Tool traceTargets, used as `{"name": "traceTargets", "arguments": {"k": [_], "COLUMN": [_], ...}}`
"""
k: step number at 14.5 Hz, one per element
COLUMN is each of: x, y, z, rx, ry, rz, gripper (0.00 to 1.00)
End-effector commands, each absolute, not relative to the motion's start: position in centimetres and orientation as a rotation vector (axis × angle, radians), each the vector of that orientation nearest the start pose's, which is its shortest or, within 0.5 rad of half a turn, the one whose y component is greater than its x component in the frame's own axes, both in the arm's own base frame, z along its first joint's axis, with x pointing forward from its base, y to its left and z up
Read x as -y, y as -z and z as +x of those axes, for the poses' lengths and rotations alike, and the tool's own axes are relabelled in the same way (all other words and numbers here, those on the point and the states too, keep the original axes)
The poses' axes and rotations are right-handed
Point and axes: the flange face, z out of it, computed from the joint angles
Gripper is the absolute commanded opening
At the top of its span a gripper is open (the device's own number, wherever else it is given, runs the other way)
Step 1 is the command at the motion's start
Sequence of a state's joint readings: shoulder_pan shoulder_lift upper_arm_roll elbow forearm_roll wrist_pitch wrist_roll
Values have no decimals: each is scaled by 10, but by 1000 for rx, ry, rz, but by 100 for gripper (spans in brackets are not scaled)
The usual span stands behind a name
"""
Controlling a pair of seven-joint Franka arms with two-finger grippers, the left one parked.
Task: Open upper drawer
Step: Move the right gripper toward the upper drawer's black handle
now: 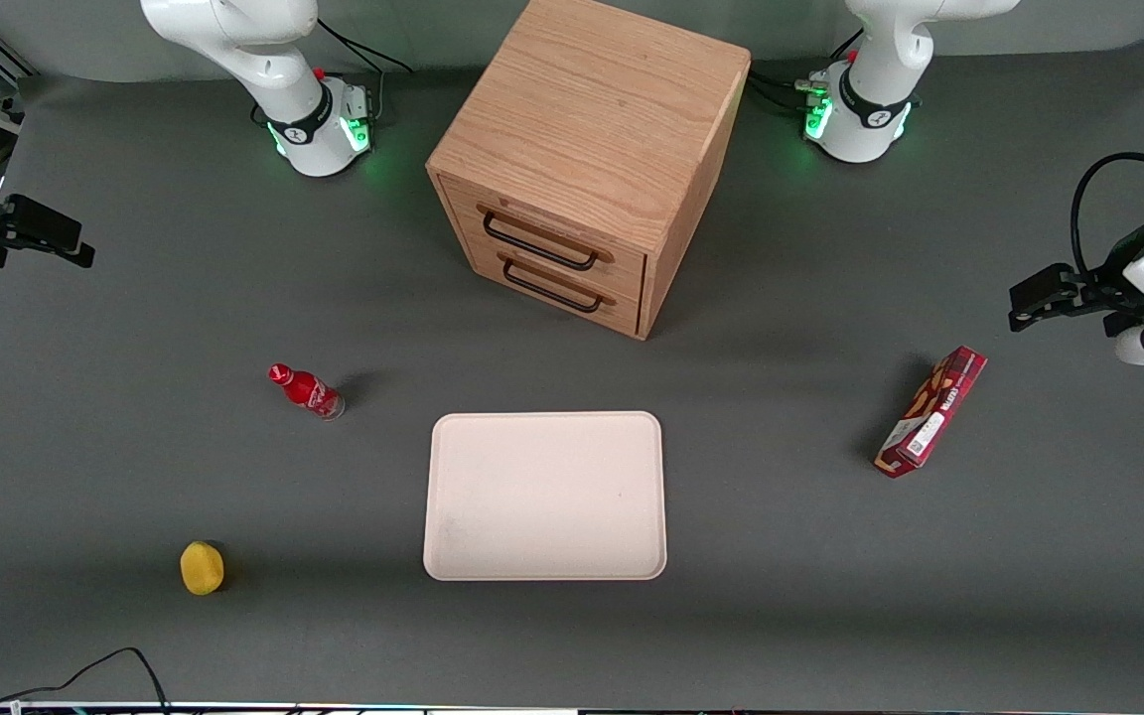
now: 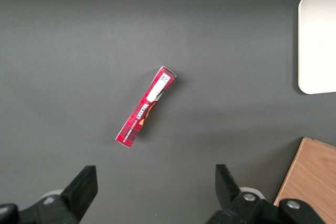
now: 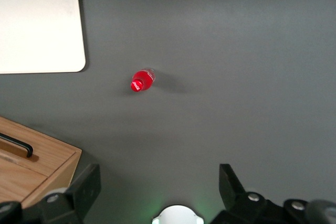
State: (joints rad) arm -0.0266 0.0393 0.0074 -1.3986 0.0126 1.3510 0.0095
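Note:
The oak cabinet [image 1: 592, 119] stands at the middle of the table, farther from the front camera than the tray. Its upper drawer [image 1: 544, 230] is shut flush, its long black handle [image 1: 537, 244] above the lower drawer's handle [image 1: 554, 288]. My right gripper [image 1: 75, 243] hangs open and empty toward the working arm's end of the table, well apart from the cabinet. In the right wrist view the gripper [image 3: 157, 182] has wide-spread fingers [image 3: 86, 184] over bare mat. A cabinet corner [image 3: 47, 163] with a black handle [image 3: 18, 145] shows beside them.
A cream tray [image 1: 544, 495] lies in front of the cabinet. A small red bottle [image 1: 306, 390] [image 3: 142, 81] lies between tray and gripper. A yellow lemon [image 1: 202, 567] sits nearer the front camera. A red snack box [image 1: 932, 410] [image 2: 146, 106] lies toward the parked arm's end.

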Motion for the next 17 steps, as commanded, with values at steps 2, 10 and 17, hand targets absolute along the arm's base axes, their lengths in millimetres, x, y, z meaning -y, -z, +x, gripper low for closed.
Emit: {"name": "traceTargets", "arguments": {"k": [2,10,17], "x": [6,-69,-224], "y": [-674,-690,-653], "z": [540,536,535], "rx": [27,218,613], "ry": [-115,-68,-69], "rz": [-3072,-2984,-2857], "gripper": [100,100,100]}}
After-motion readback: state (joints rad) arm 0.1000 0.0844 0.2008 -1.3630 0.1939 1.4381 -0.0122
